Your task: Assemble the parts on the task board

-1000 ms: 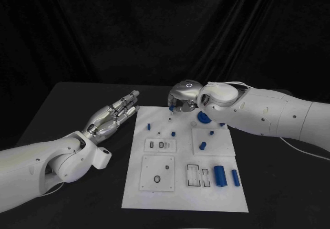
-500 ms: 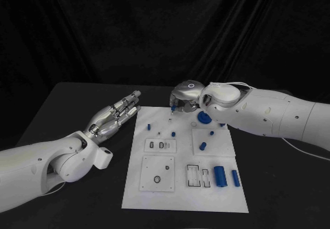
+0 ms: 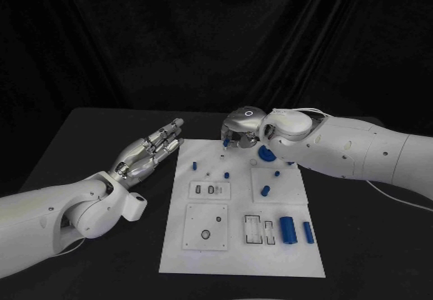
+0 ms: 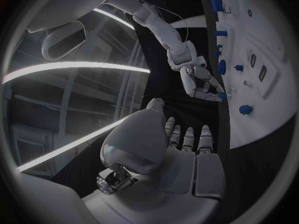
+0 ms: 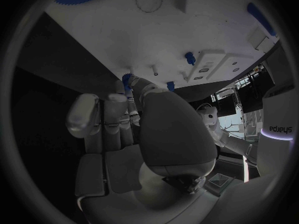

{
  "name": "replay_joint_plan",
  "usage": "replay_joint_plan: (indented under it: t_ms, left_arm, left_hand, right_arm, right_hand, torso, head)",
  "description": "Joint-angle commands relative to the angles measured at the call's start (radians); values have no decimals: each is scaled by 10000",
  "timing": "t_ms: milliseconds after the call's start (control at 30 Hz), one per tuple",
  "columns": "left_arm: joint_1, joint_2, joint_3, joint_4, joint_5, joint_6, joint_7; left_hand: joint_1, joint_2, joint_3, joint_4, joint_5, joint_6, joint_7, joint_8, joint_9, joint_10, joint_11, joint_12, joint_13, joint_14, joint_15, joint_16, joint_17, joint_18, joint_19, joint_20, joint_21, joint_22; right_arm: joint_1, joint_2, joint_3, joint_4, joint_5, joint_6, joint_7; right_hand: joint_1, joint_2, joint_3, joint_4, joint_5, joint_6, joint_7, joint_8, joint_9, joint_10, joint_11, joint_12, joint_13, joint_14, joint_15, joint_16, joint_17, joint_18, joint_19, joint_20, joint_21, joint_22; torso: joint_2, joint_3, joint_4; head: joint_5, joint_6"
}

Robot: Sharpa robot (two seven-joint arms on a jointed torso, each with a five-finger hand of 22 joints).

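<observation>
Left arm comes in low from left side, bent at elbow. Left hand [image 3: 149, 152] flat and open, fingers straight and a bit apart, pointing away from robot, holding nothing. Right arm reaches in from right side, wrist bent down. Right hand [image 3: 238, 132] curled over, fingertips [image 5: 129, 80] pointing down, pinching small blue part [image 3: 224, 142] between thumb and finger.

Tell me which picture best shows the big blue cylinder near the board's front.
The head view: the big blue cylinder lies whole and unobstructed on the task board. The left wrist view shows it small at the rim; in the right wrist view I cannot pick it out.
</observation>
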Motion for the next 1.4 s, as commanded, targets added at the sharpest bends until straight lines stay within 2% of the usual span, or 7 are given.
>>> replay_joint_plan:
  t_ms: [33,433,967,1200,1267,1333,1400]
  left_arm:
    - [21,2,7,-13,-61,148,648]
    - [21,26,7,-76,-61,196,620]
    - [21,66,7,-169,-61,267,528]
    - [21,27,7,-153,-61,258,466]
    - [21,20,7,-149,-61,258,457]
    - [21,17,7,-147,-61,259,451]
    - [21,14,7,-147,-61,259,445]
  left_hand:
    - [103,16,48,6,46,-23,40,17,7,-27,50,-54,-14,14,48,-36,-10,83,-18,68,11,4]
    - [111,22,55,6,50,-32,48,16,7,-30,58,-55,-15,14,59,-36,-10,84,-15,77,14,6]
    - [186,79,123,-15,97,-68,70,12,4,-54,81,-60,-19,14,125,-36,-10,87,5,147,35,17]
    - [264,128,197,-30,136,-116,66,6,-1,-78,75,-66,-25,14,139,-36,-10,88,3,172,32,16]
    - [264,128,197,-30,136,-116,66,6,-1,-78,75,-66,-25,14,139,-36,-10,88,3,172,32,16]
    - [264,128,197,-30,136,-116,66,6,-1,-78,75,-66,-25,14,139,-36,-10,88,3,172,32,16]
    - [279,134,210,-33,139,-128,64,4,-2,-82,73,-67,-25,14,140,-36,-10,89,4,176,34,17]
  right_arm:
    - [-90,21,-12,-11,-26,140,-211]
    - [-143,-13,-12,37,-26,165,-186]
    - [-183,-64,-12,102,-26,527,-241]
    - [-204,-59,-12,122,-26,490,-250]
    - [-211,-51,-12,115,-26,483,-265]
    - [-215,-45,-12,108,-26,465,-271]
    - [-218,-40,-12,103,-26,439,-280]
  right_hand:
    - [-50,11,68,-4,-11,-18,-26,5,7,-79,16,-35,-13,-1,39,40,-15,-110,-31,52,41,-8]
    - [-50,-4,74,-17,-20,-50,-11,-20,4,-96,24,-37,-11,-14,46,21,-41,-108,-48,58,42,-5]
    - [-79,-54,156,-62,25,-265,21,-184,-18,-411,86,-51,-18,-131,73,-117,-201,-88,-183,97,12,-17]
    - [-174,-129,210,-65,-92,-718,2,-456,-95,-898,136,-45,-17,-190,-63,-155,-205,-69,-280,6,11,23]
    - [-273,-215,217,-44,-216,-1405,-303,-560,-242,-1398,171,-34,-12,-263,-97,-252,-295,-49,-375,-46,-55,-28]
    - [-325,-269,187,-59,-265,-1912,-503,-556,-354,-1819,206,-32,-9,-324,-84,-334,-379,-32,-454,-44,-131,-96]
    - [-352,-269,153,-71,-302,-2157,-490,-563,-417,-2009,198,-25,-5,-350,-87,-361,-400,-23,-490,-38,-166,-122]
  torso:
    - [2,-3,-5]
    - [0,-2,1]
    - [-2,-2,1]
    - [-3,-2,2]
    - [-3,-2,4]
    - [-3,-2,4]
    - [-3,-2,4]
  head:
    - [32,-24]
    - [21,-31]
    - [10,63]
    - [12,66]
    - [9,60]
    - [9,60]
    - [9,60]
